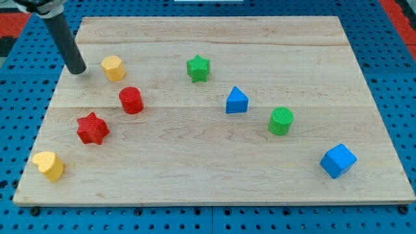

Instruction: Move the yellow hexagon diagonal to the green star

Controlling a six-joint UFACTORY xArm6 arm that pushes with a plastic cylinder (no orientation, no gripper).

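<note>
Camera view shows a pale wooden board [214,175] made of joined planks, lying on a blue perforated panel [396,78] that frames it on all sides, with a red patch [13,23] at the view's top left corner. There is no pincer on this arm to spread or press; it ends in a dark rod, and my tip [77,70] rests on the board near its top left, just beside the yellow hexagon [113,67], on that block's left with a narrow gap. The green star [198,68] sits well to the right of the hexagon, at about the same height. Below the hexagon stands a red cylinder [131,100], then a red star [92,128], and a yellow heart-like block [49,165] near the bottom left corner. A blue triangular block [236,101], a green cylinder [281,121] and a blue cube [338,160] trail toward the bottom right.
</note>
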